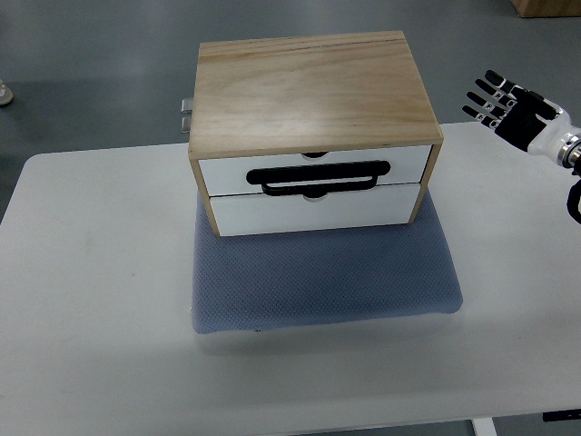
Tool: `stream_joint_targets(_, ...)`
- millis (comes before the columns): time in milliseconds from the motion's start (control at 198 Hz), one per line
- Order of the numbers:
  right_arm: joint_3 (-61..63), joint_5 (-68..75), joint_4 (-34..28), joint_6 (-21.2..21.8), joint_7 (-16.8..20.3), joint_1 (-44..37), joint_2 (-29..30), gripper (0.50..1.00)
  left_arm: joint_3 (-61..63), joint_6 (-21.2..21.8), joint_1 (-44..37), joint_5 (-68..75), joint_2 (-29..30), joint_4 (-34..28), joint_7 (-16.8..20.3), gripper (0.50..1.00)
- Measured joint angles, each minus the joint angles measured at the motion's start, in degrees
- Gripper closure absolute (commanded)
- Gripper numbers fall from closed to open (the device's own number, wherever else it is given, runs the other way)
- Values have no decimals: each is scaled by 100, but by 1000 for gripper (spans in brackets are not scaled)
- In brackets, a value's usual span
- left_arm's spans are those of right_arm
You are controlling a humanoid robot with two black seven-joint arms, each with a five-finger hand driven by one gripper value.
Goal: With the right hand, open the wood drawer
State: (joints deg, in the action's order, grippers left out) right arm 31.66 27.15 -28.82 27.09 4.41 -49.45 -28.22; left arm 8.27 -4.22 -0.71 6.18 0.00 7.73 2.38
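Reaching in is the step I judge I'm at: my right hand (pixel 501 102) hangs at the upper right of the frame with fingers spread and empty, well apart from the wooden box (pixel 313 132) sitting centre-frame on a grey mat (pixel 327 282). Both white drawers (pixel 313 186) look shut. Next I'd need to bring the fingers across to the black handle (pixel 322 177), which probably belongs to the upper drawer, though I can't tell for sure.
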Motion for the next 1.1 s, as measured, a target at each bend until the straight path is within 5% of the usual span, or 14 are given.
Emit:
stream_joint_targets(885, -90, -339, -9, 32, 0, 12, -109, 548, 8, 0, 0, -3, 0, 1, 0, 500)
stream_joint_targets(1098, -86, -806, -60, 26, -259, 20, -382, 550, 8, 0, 0, -3, 0, 1, 0, 500)
